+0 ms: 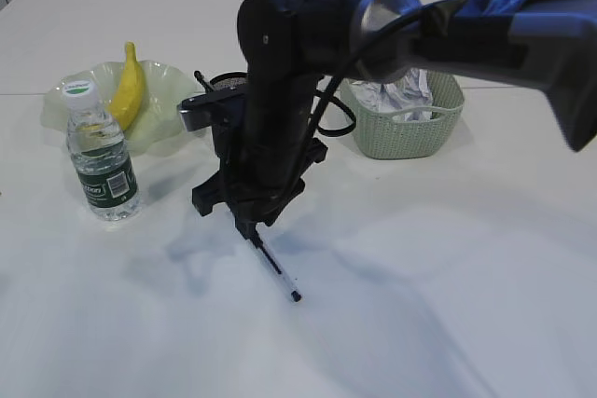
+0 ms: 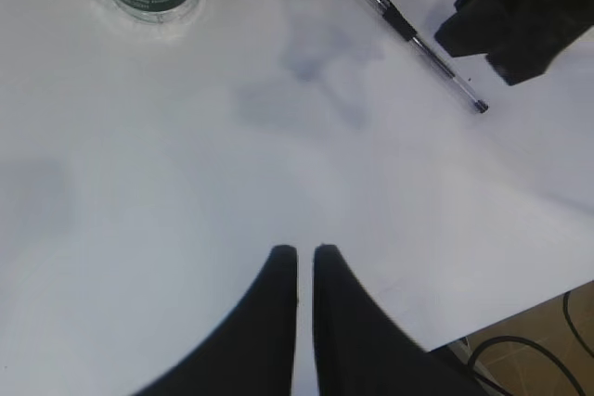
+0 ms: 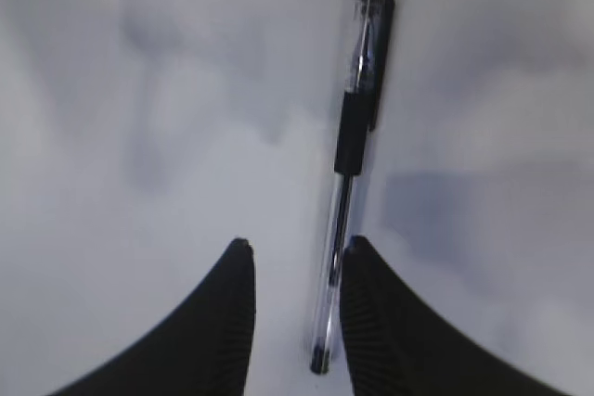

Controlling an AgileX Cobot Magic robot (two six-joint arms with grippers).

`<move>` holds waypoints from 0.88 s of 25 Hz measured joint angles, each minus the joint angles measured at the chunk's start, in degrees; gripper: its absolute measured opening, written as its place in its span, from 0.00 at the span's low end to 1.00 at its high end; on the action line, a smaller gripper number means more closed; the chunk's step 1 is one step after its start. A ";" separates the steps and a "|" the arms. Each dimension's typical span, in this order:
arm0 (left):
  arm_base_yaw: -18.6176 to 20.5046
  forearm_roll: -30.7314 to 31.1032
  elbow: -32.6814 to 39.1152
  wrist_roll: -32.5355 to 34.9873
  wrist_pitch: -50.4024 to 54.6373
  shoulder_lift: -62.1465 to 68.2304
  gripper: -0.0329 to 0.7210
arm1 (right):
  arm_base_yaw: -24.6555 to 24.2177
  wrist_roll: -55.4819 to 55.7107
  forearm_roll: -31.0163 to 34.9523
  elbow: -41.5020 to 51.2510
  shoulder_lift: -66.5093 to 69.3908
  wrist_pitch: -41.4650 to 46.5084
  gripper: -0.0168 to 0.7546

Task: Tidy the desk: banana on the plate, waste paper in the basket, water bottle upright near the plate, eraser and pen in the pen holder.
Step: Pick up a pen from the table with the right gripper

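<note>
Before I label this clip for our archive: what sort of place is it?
Probably a staged desk-tidying setup in a lab: a plain white table holding a water bottle, a banana on a plate, a pen and a basket of waste paper.

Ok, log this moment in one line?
right gripper: open, above clear black-capped pen lying on white table | left gripper: nearly shut, empty | yellow banana: on plate

Banana lies on plate, far left. Water bottle stands upright just in front of plate. Pen holder sits between plate and basket; waste paper in basket. Pen lies flat on table, front of centre, right of bottle.
</note>
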 joint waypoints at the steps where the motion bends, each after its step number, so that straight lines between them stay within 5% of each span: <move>1: 0.00 0.00 0.00 0.00 0.00 0.00 0.09 | 0.20 0.46 -0.70 -1.41 1.17 0.29 0.33; 22: 0.00 0.11 0.00 0.00 0.42 0.00 0.11 | 0.65 3.77 -5.54 -8.29 10.74 1.73 0.33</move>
